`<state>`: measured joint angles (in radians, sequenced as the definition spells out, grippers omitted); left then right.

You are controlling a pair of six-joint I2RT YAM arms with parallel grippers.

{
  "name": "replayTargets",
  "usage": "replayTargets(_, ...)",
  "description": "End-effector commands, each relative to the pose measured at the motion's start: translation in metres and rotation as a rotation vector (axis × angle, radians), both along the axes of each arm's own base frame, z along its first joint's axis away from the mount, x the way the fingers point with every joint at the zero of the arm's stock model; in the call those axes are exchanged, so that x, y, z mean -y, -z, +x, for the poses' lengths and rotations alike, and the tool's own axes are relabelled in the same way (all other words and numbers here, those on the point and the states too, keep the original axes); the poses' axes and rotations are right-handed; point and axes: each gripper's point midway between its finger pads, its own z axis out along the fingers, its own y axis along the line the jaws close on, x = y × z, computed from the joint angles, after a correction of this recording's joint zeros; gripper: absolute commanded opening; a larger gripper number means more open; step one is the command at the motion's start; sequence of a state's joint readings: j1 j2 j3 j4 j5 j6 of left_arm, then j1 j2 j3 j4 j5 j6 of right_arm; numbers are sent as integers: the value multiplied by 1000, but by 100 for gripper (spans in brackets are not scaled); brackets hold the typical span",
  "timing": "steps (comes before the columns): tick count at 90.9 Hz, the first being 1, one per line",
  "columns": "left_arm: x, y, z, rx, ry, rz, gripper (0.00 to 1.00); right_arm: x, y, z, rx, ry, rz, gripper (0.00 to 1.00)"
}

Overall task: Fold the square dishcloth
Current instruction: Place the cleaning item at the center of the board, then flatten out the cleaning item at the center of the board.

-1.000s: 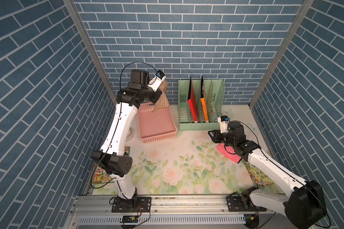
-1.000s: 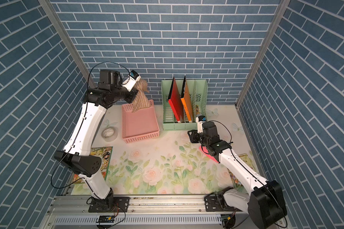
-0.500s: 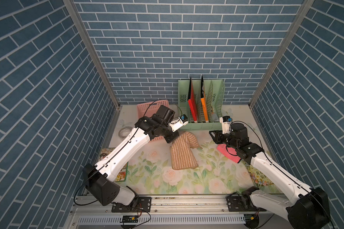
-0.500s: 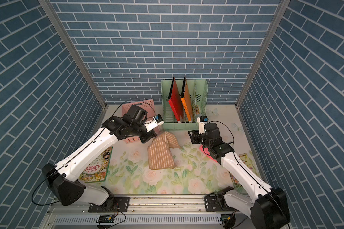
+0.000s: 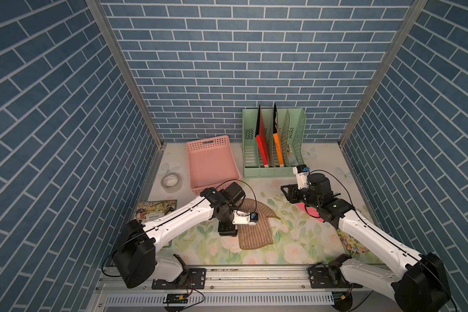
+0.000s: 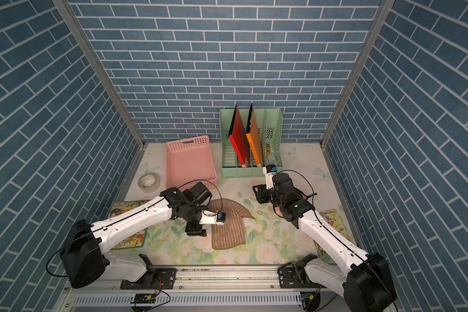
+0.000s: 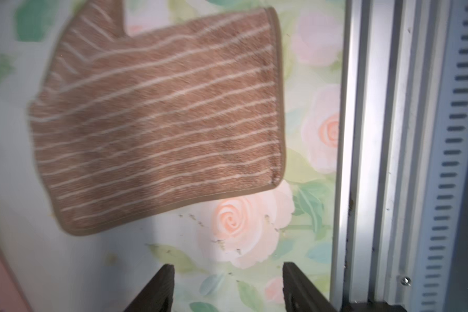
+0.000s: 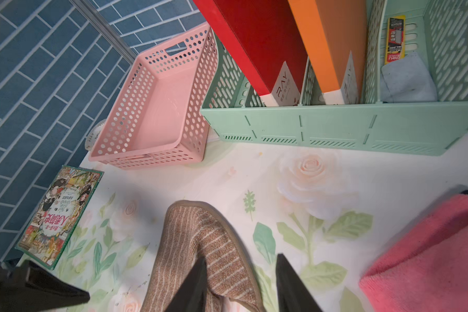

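Two folders (image 5: 262, 146) in rack (image 5: 270, 171), dishcloth (image 5: 257, 235) outside

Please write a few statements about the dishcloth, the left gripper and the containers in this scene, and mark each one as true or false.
1. The dishcloth lies on the table, held by no gripper. True.
2. The left gripper is shut on the dishcloth. False: its jaws stand apart and empty, beside the cloth.
3. The dishcloth is inside the pink basket. False: it lies on the table, nearer the robot than the basket.
4. A red folder and an orange folder stand in the green file rack. True.
5. The dishcloth is spread flat as a neat square. False: its far end is bunched and rumpled.
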<state>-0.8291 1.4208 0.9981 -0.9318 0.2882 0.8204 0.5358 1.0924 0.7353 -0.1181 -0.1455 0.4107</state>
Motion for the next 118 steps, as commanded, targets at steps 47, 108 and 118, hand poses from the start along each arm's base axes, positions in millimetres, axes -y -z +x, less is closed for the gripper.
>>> replayTargets(47,31,72,-36,12,277,82,58,14,36,-4,-91,43,-96,43)
replayTargets(108,54,-16,50,321,93,44,0,16,3,-11,-33,43,-30,43)
replayTargets(118,66,-96,75,332,-13,-71,0,18,-5,-16,-11,51,13,44)
